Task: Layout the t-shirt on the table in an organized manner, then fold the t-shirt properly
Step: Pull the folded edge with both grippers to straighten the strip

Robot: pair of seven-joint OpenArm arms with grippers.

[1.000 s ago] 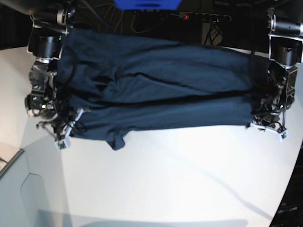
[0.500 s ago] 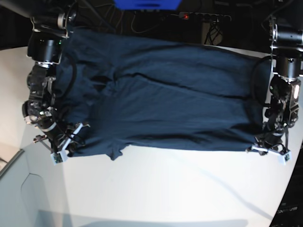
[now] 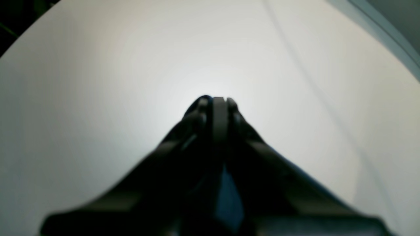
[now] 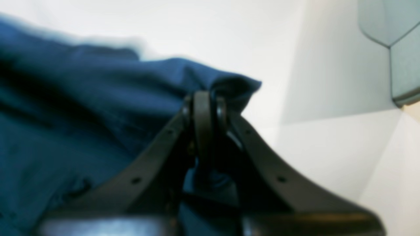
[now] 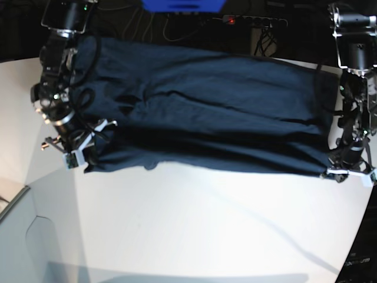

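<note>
Dark navy-blue soft fabric t-shirt stretched along the white desk's far edge, long axis side to side, left fingers and right fingers each clenched on a near corner.

T-shirt plain dark navy; table plain white.

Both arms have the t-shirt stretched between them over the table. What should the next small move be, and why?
Probably lower both arms together until the t-shirt lies on the table. The left gripper and right gripper each pinch an end with shut jaws, the cloth hangs taut between them, and bare tabletop lies in front.
</note>
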